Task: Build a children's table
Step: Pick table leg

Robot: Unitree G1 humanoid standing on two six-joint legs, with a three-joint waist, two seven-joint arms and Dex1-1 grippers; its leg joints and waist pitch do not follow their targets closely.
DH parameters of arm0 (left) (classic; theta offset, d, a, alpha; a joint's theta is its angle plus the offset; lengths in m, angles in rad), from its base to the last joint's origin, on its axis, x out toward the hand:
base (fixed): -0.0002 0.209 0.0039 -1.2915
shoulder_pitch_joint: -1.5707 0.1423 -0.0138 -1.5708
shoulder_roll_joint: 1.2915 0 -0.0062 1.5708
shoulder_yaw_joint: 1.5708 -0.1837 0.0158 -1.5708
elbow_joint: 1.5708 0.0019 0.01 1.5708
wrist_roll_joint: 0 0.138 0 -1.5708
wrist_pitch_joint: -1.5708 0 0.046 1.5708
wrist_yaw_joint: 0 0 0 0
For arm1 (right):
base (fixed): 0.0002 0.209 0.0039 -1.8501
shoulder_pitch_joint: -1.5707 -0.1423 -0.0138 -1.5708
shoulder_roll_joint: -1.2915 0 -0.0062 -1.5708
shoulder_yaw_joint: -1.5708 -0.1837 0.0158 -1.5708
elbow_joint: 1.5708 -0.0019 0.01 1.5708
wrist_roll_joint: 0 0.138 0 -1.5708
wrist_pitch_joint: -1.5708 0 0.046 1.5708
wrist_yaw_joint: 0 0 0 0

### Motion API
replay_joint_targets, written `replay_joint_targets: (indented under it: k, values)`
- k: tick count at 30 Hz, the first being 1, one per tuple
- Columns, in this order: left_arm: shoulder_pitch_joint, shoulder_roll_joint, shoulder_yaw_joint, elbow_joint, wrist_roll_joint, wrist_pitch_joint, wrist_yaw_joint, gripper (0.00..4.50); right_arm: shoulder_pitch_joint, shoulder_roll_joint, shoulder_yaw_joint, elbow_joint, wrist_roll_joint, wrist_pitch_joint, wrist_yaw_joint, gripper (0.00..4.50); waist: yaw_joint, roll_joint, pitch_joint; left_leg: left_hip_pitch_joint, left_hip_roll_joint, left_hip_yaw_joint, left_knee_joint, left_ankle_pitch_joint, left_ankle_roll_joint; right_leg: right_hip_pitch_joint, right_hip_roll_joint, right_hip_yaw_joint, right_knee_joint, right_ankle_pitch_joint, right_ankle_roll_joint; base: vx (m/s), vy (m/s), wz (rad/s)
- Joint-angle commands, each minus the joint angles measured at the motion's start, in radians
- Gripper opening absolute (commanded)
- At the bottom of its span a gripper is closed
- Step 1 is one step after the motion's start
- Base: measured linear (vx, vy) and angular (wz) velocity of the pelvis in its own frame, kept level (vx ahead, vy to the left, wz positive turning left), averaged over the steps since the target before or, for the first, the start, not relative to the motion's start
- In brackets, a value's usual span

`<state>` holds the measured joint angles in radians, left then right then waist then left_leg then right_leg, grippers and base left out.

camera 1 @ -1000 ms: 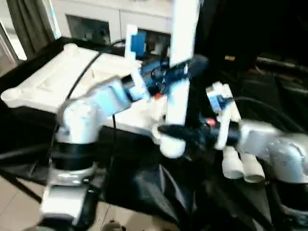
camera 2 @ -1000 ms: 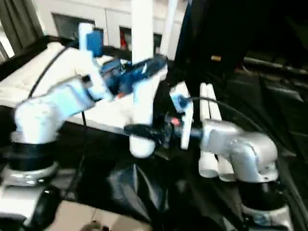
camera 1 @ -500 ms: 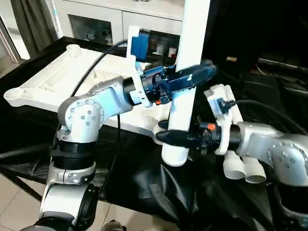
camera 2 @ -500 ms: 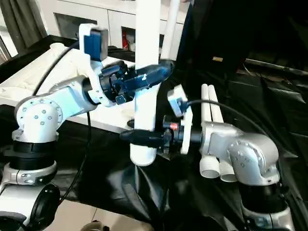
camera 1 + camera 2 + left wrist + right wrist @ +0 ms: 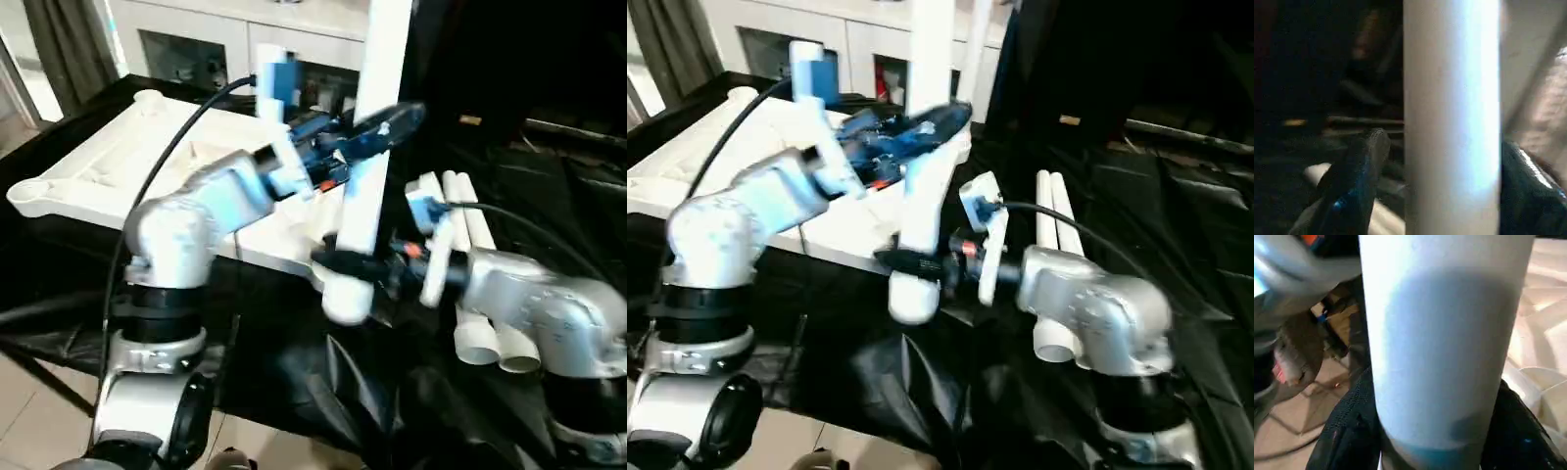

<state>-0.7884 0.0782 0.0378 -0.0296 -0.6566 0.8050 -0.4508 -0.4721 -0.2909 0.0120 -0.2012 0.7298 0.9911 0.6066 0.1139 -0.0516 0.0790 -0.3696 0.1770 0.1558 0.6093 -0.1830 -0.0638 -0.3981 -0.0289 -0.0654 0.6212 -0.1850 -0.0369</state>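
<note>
The children's table top [image 5: 98, 166] lies ribbed side up on the black-draped surface at the left. One white leg [image 5: 367, 176] stands almost upright in front of the top's near right corner, its thick end down. My right gripper [image 5: 338, 264] is shut on that lower end, and the fingers [image 5: 1349, 431] press both sides of the leg [image 5: 1444, 342]. Higher up, my left gripper [image 5: 377, 122] straddles the leg [image 5: 1449, 122]. It is open, with a gap between one finger [image 5: 1356, 176] and the tube.
Two more white legs [image 5: 1053, 225] lie side by side on the black cloth [image 5: 323, 392] under my right forearm. A white cabinet [image 5: 196, 44] stands behind the table top. A black cable [image 5: 167, 157] runs over the top. The draped surface ends at tiled floor [image 5: 29, 421], lower left.
My left gripper's fingers have spread off the leg while the right gripper has closed on its lower end. The leg's lower end has shifted a little left and up.
</note>
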Motion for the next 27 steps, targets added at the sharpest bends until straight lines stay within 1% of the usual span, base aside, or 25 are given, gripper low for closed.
replay_joint_targets:
  k: [1,2,3,4,5,6,7,8,9,10,11,12,14,16,17,18,19,20,21,22,24,25,27]
  values:
    - [0.012,-0.027,-0.015,-0.016,0.032,0.006,0.082,3.26,-0.025,0.007,-0.009,0.002,-0.02,-0.029,-0.032,1.96,-0.001,0.0,-0.078,0.003,0.048,-0.011,-0.064,-0.082,-0.019,0.062,-0.107,0.06,-0.085,-0.259,-0.069,0.0,0.0,0.0]
    - [0.015,-0.046,-0.005,-0.019,0.035,0.013,0.131,3.26,-0.031,0.012,-0.007,0.006,-0.03,-0.039,-0.044,1.96,0.0,0.001,-0.081,0.002,0.046,-0.012,-0.063,-0.073,-0.019,0.064,-0.106,0.059,-0.082,-0.235,-0.074,0.0,0.0,0.0]
    - [0.015,-0.046,-0.005,-0.019,0.035,0.013,0.131,2.99,-0.031,0.012,-0.007,0.006,-0.03,-0.039,-0.044,1.96,-0.001,0.0,-0.079,0.002,0.045,-0.011,-0.063,-0.072,-0.015,0.063,-0.105,0.059,-0.083,-0.223,-0.078,0.0,0.0,0.0]
    - [0.017,-0.063,0.005,-0.022,0.038,0.024,0.181,2.99,-0.036,0.019,-0.004,0.011,-0.045,-0.05,-0.055,1.96,-0.001,0.0,-0.079,0.002,0.045,-0.011,-0.063,-0.072,-0.015,0.063,-0.105,0.059,-0.083,-0.223,-0.078,0.0,0.0,0.0]
    - [0.021,-0.078,0.012,-0.026,0.04,0.028,0.216,2.89,-0.041,0.023,0.0,0.014,-0.058,-0.059,-0.064,1.96,-0.001,0.002,-0.08,0.002,0.046,-0.012,-0.062,-0.077,-0.015,0.064,-0.105,0.059,-0.081,-0.216,-0.087,0.0,0.0,0.0]
    - [0.024,-0.087,0.017,-0.032,0.04,0.034,0.234,2.79,-0.044,0.025,0.003,0.016,-0.066,-0.063,-0.069,1.96,-0.002,0.001,-0.079,0.002,0.045,-0.011,-0.062,-0.08,-0.015,0.063,-0.105,0.058,-0.083,-0.221,-0.087,0.0,0.0,0.0]
    - [0.026,-0.094,0.019,-0.036,0.04,0.037,0.246,2.79,-0.046,0.026,0.005,0.017,-0.071,-0.066,-0.073,1.96,-0.002,0.0,-0.078,0.003,0.046,-0.011,-0.062,-0.085,-0.015,0.063,-0.106,0.059,-0.083,-0.231,-0.087,0.0,0.0,0.0]
    - [0.031,-0.107,0.024,-0.043,0.046,0.042,0.265,2.57,-0.05,0.029,0.009,0.021,-0.081,-0.071,-0.079,1.96,-0.002,-0.001,-0.078,0.002,0.045,-0.011,-0.062,-0.085,-0.013,0.063,-0.105,0.058,-0.085,-0.236,-0.084,0.0,0.0,0.0]
    - [0.033,-0.126,0.033,-0.048,0.063,0.033,0.292,2.51,-0.055,0.028,0.018,0.027,-0.096,-0.081,-0.085,1.96,-0.005,-0.002,-0.077,0.001,0.044,-0.01,-0.062,-0.088,-0.01,0.064,-0.104,0.058,-0.087,-0.247,-0.081,0.0,0.0,0.0]
    - [0.033,-0.127,0.034,-0.048,0.064,0.031,0.293,2.44,-0.055,0.028,0.019,0.028,-0.097,-0.082,-0.086,1.96,-0.005,-0.002,-0.077,0.001,0.044,-0.01,-0.062,-0.088,-0.01,0.064,-0.104,0.058,-0.087,-0.247,-0.081,0.0,0.0,0.0]
    - [0.034,-0.13,0.037,-0.049,0.062,0.028,0.295,2.33,-0.055,0.028,0.021,0.028,-0.099,-0.084,-0.087,1.95,-0.004,-0.003,-0.076,0.002,0.043,-0.01,-0.062,-0.093,-0.006,0.063,-0.105,0.058,-0.091,-0.27,-0.064,0.0,0.0,0.0]
    - [0.033,-0.134,0.042,-0.047,0.058,0.023,0.295,2.21,-0.055,0.027,0.023,0.03,-0.102,-0.086,-0.087,1.95,-0.004,-0.005,-0.076,0.002,0.042,-0.009,-0.062,-0.094,-0.005,0.062,-0.104,0.058,-0.092,-0.278,-0.058,0.0,0.0,0.0]
    - [0.032,-0.145,0.056,-0.045,0.034,0.019,0.304,2.08,-0.056,0.026,0.026,0.032,-0.11,-0.089,-0.088,1.95,-0.004,-0.002,-0.077,0.002,0.043,-0.011,-0.062,-0.089,-0.004,0.061,-0.102,0.058,-0.091,-0.272,-0.049,0.0,0.0,0.0]
    - [0.032,-0.147,0.057,-0.05,0.017,0.021,0.298,2.04,-0.056,0.026,0.028,0.033,-0.114,-0.089,-0.088,1.95,-0.004,0.002,-0.078,0.003,0.044,-0.012,-0.062,-0.089,-0.003,0.06,-0.103,0.057,-0.09,-0.26,-0.052,0.0,0.0,0.0]
    - [0.033,-0.151,0.06,-0.055,-0.003,0.026,0.29,1.96,-0.058,0.027,0.028,0.035,-0.119,-0.09,-0.088,1.95,-0.005,0.001,-0.08,0.003,0.045,-0.012,-0.062,-0.083,-0.004,0.061,-0.102,0.057,-0.086,-0.238,-0.06,0.0,0.0,0.0]
    - [0.033,-0.151,0.06,-0.055,-0.003,0.026,0.29,1.95,-0.058,0.027,0.028,0.035,-0.119,-0.09,-0.088,1.95,-0.005,0.001,-0.08,0.003,0.045,-0.012,-0.062,-0.08,-0.003,0.061,-0.102,0.057,-0.086,-0.226,-0.065,0.0,0.0,0.0]
    - [0.033,-0.153,0.061,-0.058,-0.015,0.029,0.279,1.95,-0.059,0.029,0.025,0.036,-0.117,-0.088,-0.088,1.95,-0.006,0.003,-0.081,0.003,0.047,-0.013,-0.063,-0.077,-0.002,0.061,-0.102,0.057,-0.084,-0.207,-0.073,0.0,0.0,0.0]
    - [0.034,-0.156,0.064,-0.061,-0.018,0.032,0.274,1.93,-0.061,0.031,0.023,0.037,-0.117,-0.088,-0.088,2.3,-0.006,0.003,-0.081,0.004,0.047,-0.013,-0.063,-0.075,-0.001,0.061,-0.103,0.057,-0.083,-0.194,-0.082,0.0,0.0,0.0]
    - [0.035,-0.158,0.066,-0.063,-0.025,0.033,0.259,1.93,-0.063,0.035,0.01,0.039,-0.101,-0.077,-0.085,2.51,-0.007,0.003,-0.081,0.004,0.048,-0.012,-0.063,-0.075,0.0,0.061,-0.103,0.057,-0.083,-0.189,-0.087,0.0,0.0,0.0]
    - [0.037,-0.155,0.067,-0.066,-0.039,0.035,0.233,1.91,-0.063,0.032,-0.003,0.037,-0.082,-0.064,-0.077,2.65,-0.007,0.001,-0.081,0.005,0.047,-0.011,-0.062,-0.076,0.002,0.062,-0.104,0.058,-0.082,-0.184,-0.092,0.0,0.0,0.0]
    - [0.038,-0.144,0.065,-0.068,-0.062,0.036,0.182,1.9,-0.061,0.019,-0.016,0.03,-0.054,-0.042,-0.053,2.67,-0.005,0.001,-0.081,0.005,0.047,-0.01,-0.063,-0.072,0.006,0.062,-0.103,0.058,-0.082,-0.183,-0.097,0.0,0.0,0.0]
    - [0.038,-0.137,0.064,-0.068,-0.069,0.036,0.161,1.89,-0.06,0.011,-0.016,0.026,-0.046,-0.036,-0.041,2.95,-0.004,0.0,-0.081,0.005,0.046,-0.01,-0.062,-0.073,0.009,0.063,-0.104,0.058,-0.083,-0.187,-0.095,0.0,0.0,0.0]
    - [0.037,-0.116,0.054,-0.072,-0.082,0.042,0.122,1.88,-0.057,-0.006,-0.014,0.022,-0.034,-0.024,-0.018,3.09,-0.004,0.0,-0.08,0.003,0.046,-0.01,-0.063,-0.068,0.01,0.063,-0.103,0.058,-0.082,-0.185,-0.093,0.0,0.0,0.0]
